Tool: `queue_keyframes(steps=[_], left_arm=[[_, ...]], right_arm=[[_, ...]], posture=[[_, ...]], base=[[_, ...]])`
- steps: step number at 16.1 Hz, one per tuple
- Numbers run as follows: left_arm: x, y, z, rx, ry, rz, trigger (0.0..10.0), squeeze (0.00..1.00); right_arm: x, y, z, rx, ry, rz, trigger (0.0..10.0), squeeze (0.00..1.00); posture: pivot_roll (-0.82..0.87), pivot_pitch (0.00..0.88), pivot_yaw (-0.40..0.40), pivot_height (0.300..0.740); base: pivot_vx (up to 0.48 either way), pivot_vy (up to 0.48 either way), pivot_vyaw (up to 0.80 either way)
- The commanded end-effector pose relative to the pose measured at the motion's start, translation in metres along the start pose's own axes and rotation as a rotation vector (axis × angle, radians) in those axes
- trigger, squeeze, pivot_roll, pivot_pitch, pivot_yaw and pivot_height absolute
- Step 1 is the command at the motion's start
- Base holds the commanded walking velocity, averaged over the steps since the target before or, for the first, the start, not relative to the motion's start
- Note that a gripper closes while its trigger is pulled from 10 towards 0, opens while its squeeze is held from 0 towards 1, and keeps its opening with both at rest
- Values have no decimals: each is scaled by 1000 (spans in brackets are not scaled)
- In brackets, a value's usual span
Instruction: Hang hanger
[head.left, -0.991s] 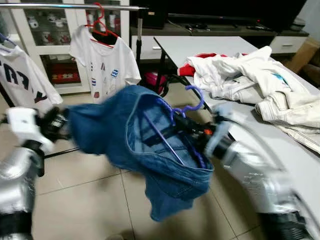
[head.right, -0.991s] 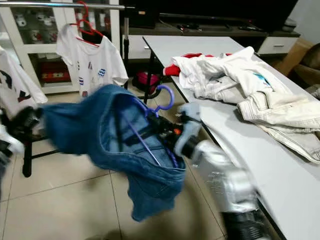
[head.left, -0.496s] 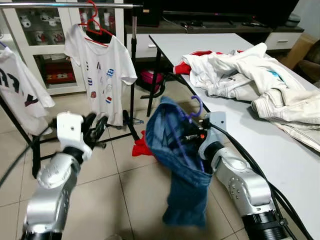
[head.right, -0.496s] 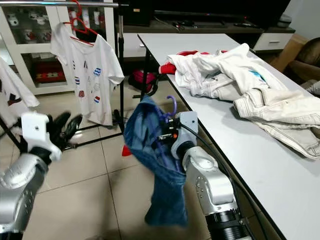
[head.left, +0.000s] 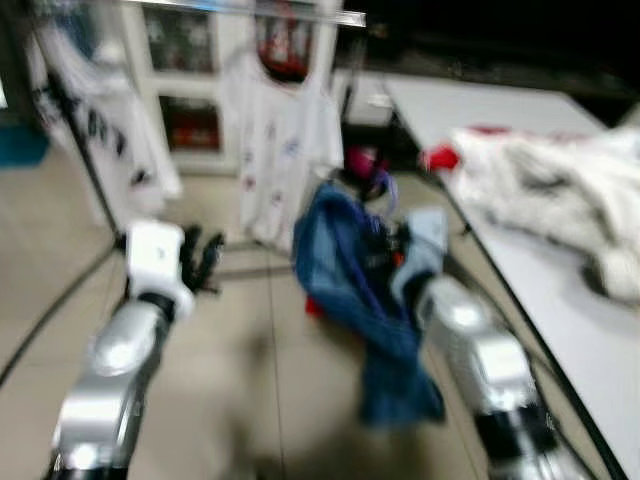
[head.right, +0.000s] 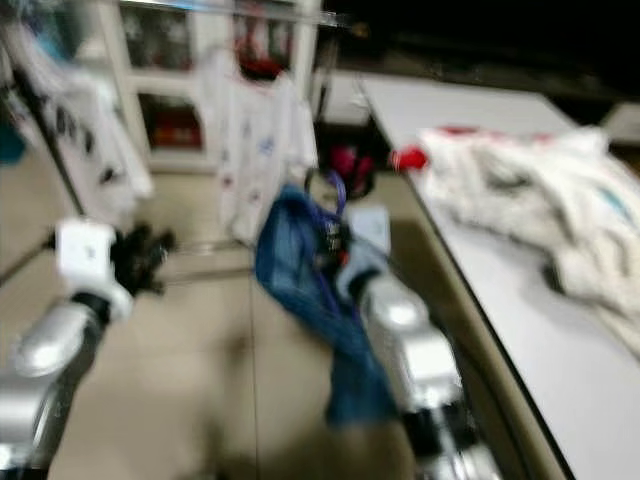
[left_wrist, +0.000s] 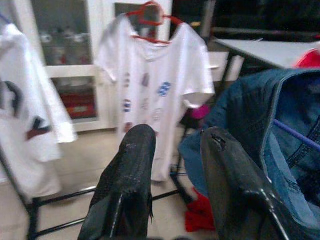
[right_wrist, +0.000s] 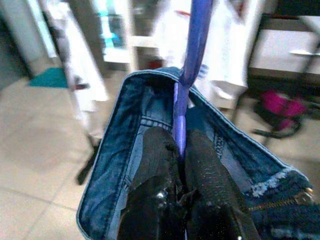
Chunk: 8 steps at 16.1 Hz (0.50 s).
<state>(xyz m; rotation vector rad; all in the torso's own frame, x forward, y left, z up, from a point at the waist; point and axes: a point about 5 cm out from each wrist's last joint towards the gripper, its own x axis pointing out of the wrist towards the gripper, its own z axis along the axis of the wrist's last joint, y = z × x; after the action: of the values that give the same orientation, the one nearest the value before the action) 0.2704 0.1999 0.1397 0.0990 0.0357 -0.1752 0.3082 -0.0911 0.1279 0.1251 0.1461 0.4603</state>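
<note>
Over tiled floor (head.left: 250, 400) | right claw (right_wrist: 181, 150) pinches purple hanger (right_wrist: 192, 55); jeans (head.left: 345, 270) | left claw (left_wrist: 175, 165) parted

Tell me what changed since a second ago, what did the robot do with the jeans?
The left gripper let go of the blue jeans and now hangs open beside them. The jeans dropped from spread out to hanging down. The camera turned toward the clothes rail. The right gripper still pinches the purple hanger, and the white T-shirt stays hung.

purple hanger (right_wrist: 192, 55) | upright, pinched between right hand (right_wrist: 179, 150) fingers | blue jeans (right_wrist: 125, 150) draped on it
</note>
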Motion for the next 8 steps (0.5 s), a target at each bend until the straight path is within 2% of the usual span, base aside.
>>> queue_keyframes(steps=[1,4,8], left_arm=[[6,-11,5,14,-17,-36,10000,0],[5,-15,5,9,0,-53,10000,0],[5,-8,-2,-56,21,-4,10000,0]], right_arm=[[-3,-10,8,-36,-46,-28,10000,0],[0,-11,4,27,-49,-47,10000,0],[-5,-17,1,7,-56,-88,10000,0]], posture=[[-40,0,-103,740],[-25,0,-100,740],[-40,0,-86,740]], base=[[390,0,800],[393,0,0],[401,0,0]])
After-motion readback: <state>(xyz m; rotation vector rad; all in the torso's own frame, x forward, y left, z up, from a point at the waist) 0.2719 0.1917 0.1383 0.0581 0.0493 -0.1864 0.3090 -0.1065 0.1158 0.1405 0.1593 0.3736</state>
